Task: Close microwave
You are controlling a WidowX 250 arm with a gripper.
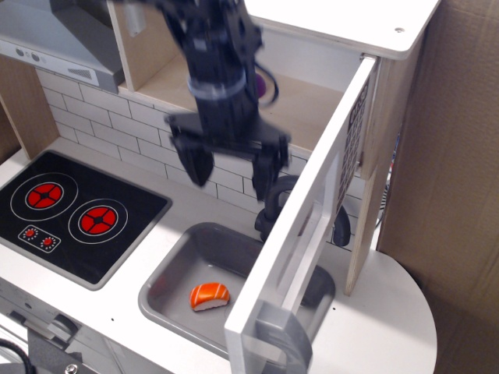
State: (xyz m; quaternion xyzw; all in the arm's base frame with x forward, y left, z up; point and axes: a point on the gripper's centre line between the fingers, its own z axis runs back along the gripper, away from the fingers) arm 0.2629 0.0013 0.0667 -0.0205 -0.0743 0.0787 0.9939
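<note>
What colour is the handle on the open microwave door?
Grey: the bar handle sits at the near end of the white microwave door, clearest in the observation.image view.

A toy kitchen fills the frame; its white table [394,312] runs from the lower left to a rounded end at the lower right. Behind it, across the middle left, stands a white brick-pattern backsplash [117,128]; a pale wooden side panel [19,101] closes it at the far left. A grey slanted range hood [54,39] hangs in the upper left corner; below it a black hob [74,214] with two red rings is set into the table. A grey sink basin [183,265] is sunk at lower centre; brown cardboard, or what looks like it, forms the wall [460,171] along the right edge. The light is even and soft.
</note>
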